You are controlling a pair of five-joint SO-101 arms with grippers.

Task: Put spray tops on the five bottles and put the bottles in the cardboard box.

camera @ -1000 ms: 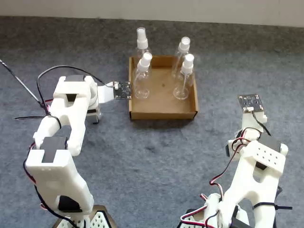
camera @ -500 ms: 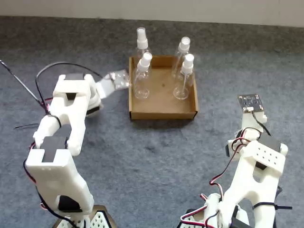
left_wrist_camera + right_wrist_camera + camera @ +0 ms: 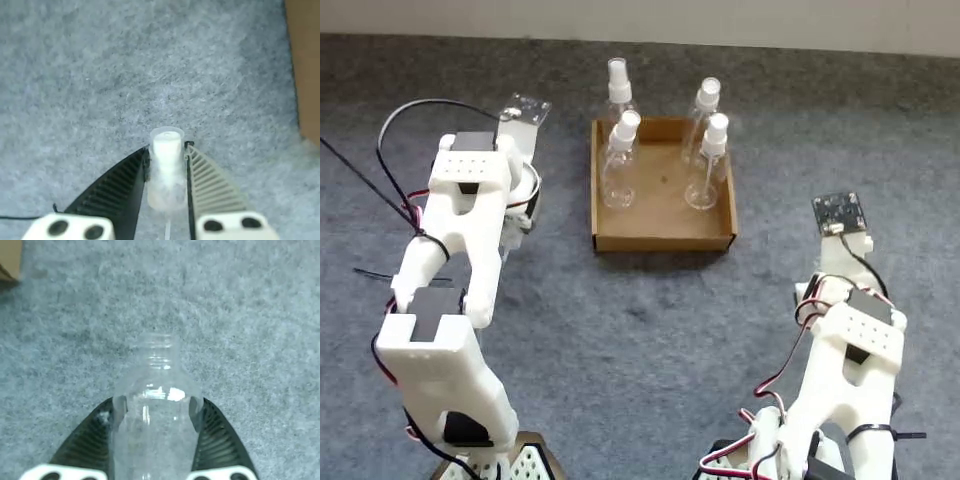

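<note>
My left gripper (image 3: 167,148) is shut on a white spray top (image 3: 167,165), which lies level between the fingers with its thin tube stretched out over the grey carpet. My right gripper (image 3: 156,402) is shut on a clear bottle (image 3: 154,425) with an open threaded neck and no top. In the high view the cardboard box (image 3: 665,238) lies at the middle back with two capped bottles (image 3: 618,160) (image 3: 708,165) standing in it. Two more capped bottles (image 3: 619,88) (image 3: 704,102) stand at its far edge. The left arm (image 3: 470,215) is to the left of the box, the right arm (image 3: 845,330) at the front right.
Grey carpet (image 3: 650,330) covers the whole table. A box wall (image 3: 304,65) shows at the edge of the left wrist view, and a box corner (image 3: 9,260) at the edge of the right wrist view. Black cables (image 3: 395,140) loop left of the left arm.
The left arm's wrist has swung away from the box's left wall, towards the back left. The right arm has shifted slightly left.
</note>
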